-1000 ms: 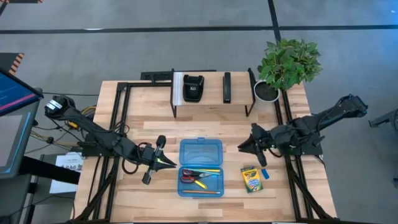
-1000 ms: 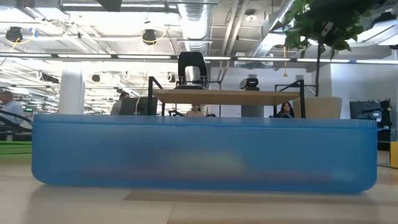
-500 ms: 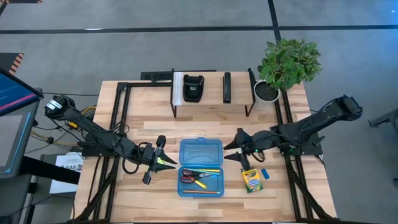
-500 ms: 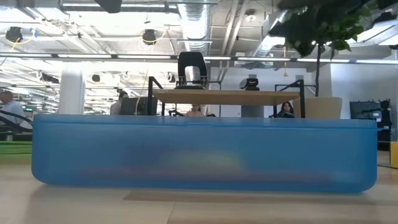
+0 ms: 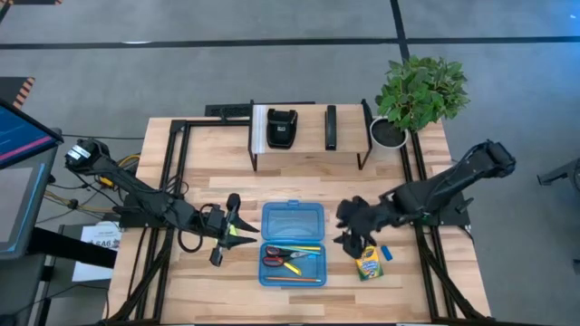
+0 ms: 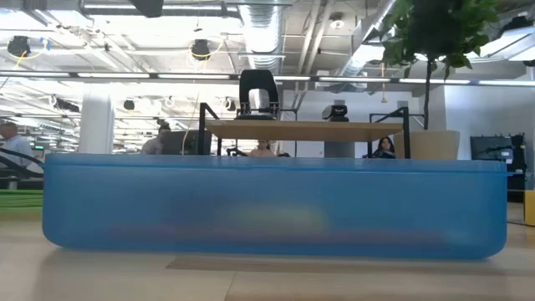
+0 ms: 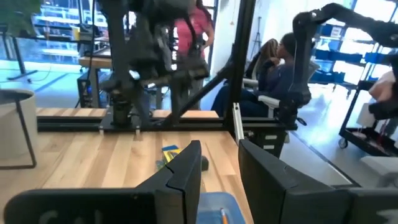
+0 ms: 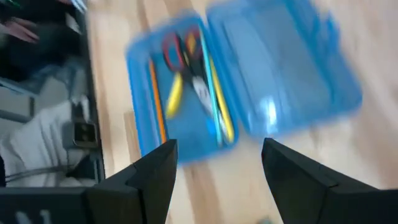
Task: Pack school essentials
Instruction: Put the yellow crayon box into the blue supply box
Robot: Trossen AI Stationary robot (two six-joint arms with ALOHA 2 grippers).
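Observation:
An open blue pencil case lies at the table's middle. Its tray holds red-handled scissors and yellow and orange pencils. To its right lie the crayon box and a small blue eraser. My right gripper hangs open over the crayon box's far end, slanting down toward the case. My left gripper stands level just left of the case, open, with nothing between its fingers. A lime-green bit shows at its fingers. My left gripper has a lime-green bit at its fingers in the high view. I cannot tell whether it touches it. The left wrist view shows the table top and the case's edge through the gap.
A low shelf at the far edge carries a black boxy device and a dark bar. A potted plant stands at the far right. Black rails run along both table sides. People sit in the room beyond.
My right gripper has swung from the right rail toward the table's left and near edge, tipping downward, and now hangs over the crayon box. The lime-green patch at my left gripper shows larger than before.

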